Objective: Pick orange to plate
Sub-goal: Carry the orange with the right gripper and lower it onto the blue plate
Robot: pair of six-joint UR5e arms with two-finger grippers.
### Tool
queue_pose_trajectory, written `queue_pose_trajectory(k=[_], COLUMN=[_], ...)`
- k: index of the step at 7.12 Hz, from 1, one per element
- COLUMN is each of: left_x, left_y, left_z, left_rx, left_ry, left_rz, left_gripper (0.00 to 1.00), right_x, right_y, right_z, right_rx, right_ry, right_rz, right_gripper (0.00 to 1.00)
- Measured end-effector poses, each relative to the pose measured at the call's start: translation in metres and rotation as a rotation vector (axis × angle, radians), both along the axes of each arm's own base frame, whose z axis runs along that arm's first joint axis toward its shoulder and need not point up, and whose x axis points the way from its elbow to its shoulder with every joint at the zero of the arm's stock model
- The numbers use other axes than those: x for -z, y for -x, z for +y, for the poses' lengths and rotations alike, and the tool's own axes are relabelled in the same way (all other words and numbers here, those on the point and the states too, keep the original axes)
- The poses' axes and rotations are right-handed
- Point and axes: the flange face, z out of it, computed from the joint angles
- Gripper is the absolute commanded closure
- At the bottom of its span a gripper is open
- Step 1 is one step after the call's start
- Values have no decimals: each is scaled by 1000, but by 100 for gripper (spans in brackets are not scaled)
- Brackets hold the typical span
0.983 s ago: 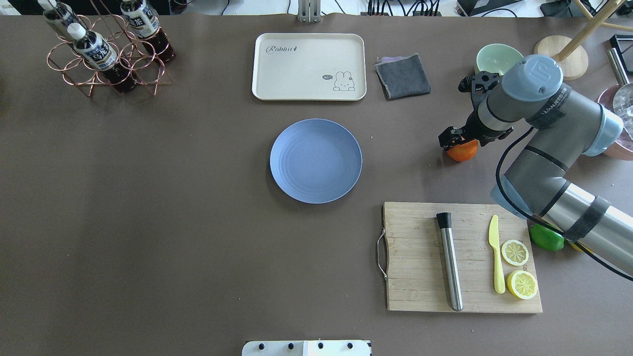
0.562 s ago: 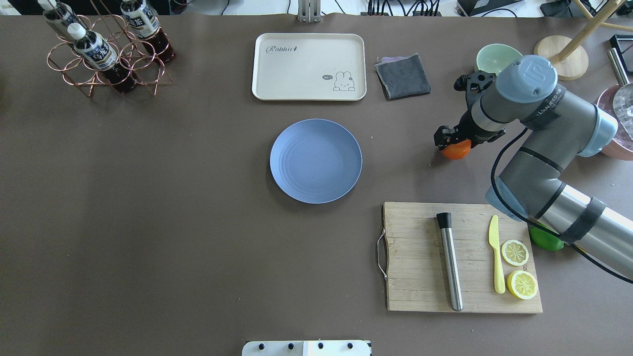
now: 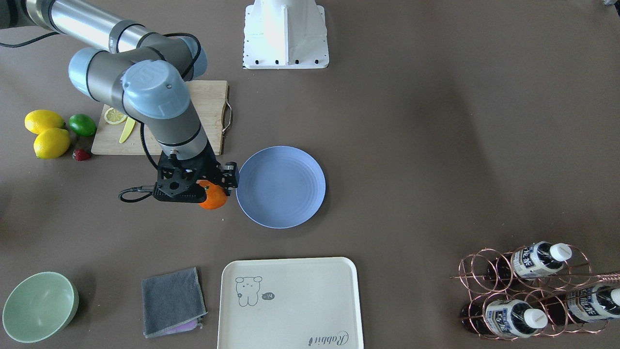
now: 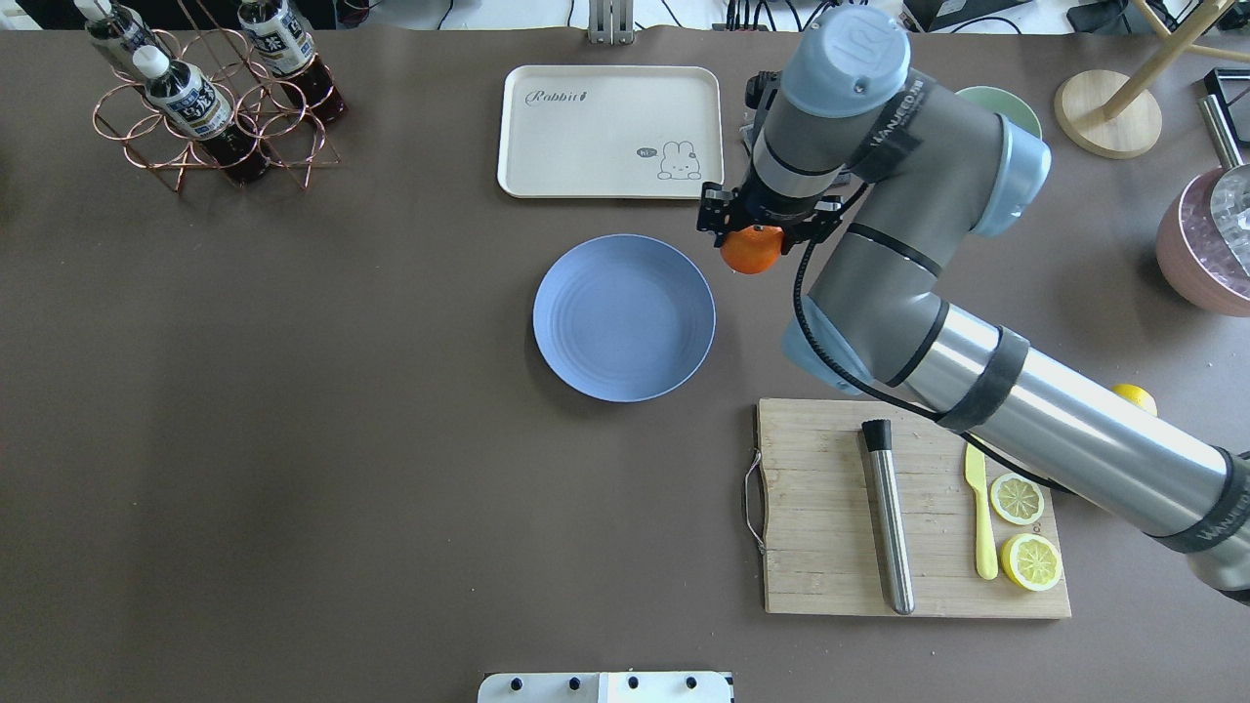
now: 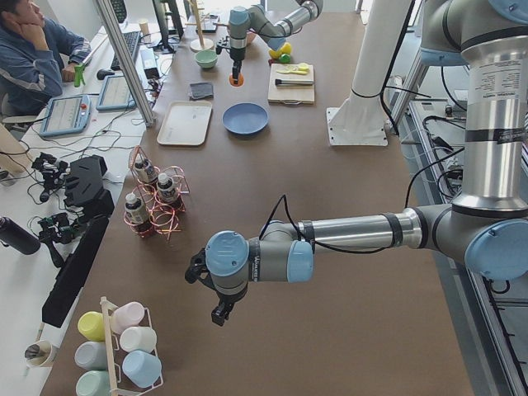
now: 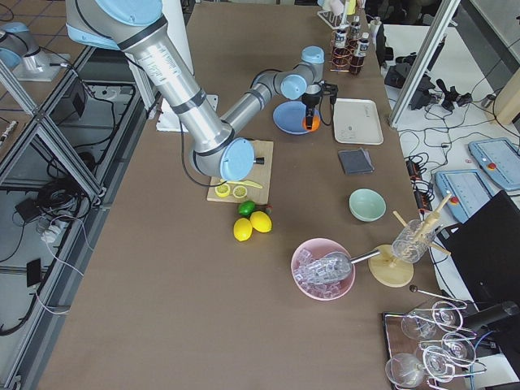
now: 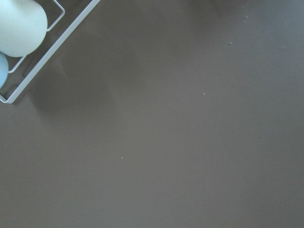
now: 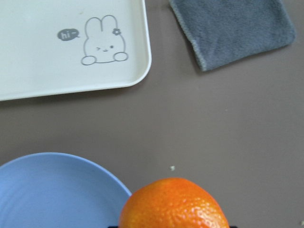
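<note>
The orange point(image 4: 751, 253) hangs in my right gripper point(image 4: 752, 237), which is shut on it, held off the table just past the right rim of the light-blue plate point(image 4: 623, 317). In the front-facing view the orange point(image 3: 213, 197) sits under the black fingers, close to the plate's edge point(image 3: 281, 186). The right wrist view shows the orange point(image 8: 173, 204) at the bottom, with the plate point(image 8: 52, 190) low on the left. My left gripper point(image 5: 216, 309) shows only in the exterior left view, far from the plate, so whether it is open or shut I cannot tell.
A cream tray point(image 4: 610, 132) lies beyond the plate, with a grey cloth point(image 3: 172, 301) and a pale green bowl point(image 3: 38, 306) further right. The cutting board point(image 4: 908, 508) carries a knife, lemon halves and a metal rod. A bottle rack point(image 4: 205, 98) stands at the far left.
My right gripper has carried the orange leftward from the right side of the table to just beside the plate's right rim.
</note>
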Motion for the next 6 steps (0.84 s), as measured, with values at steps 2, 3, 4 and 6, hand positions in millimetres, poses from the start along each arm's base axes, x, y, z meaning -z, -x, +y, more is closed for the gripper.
queue_pose_trajectory(k=[2,3,4,6], left_x=[-5,-6,-6,-7], left_y=[0,0,0,1], left_z=[9,11,11,12], left_rx=[2,3,5,7], left_ry=[8,10,12,15], left_rz=[14,16,16,17], left_gripper=[2,2,2,2], right_x=[37,45,48,42], right_y=[62,86,107,138], right_z=[3,14,29,51], right_rx=[-48,-56,-67,-102], right_ry=[34,38,34,14], right_rz=[38,44,35,14], right_gripper=[100,100,100,100])
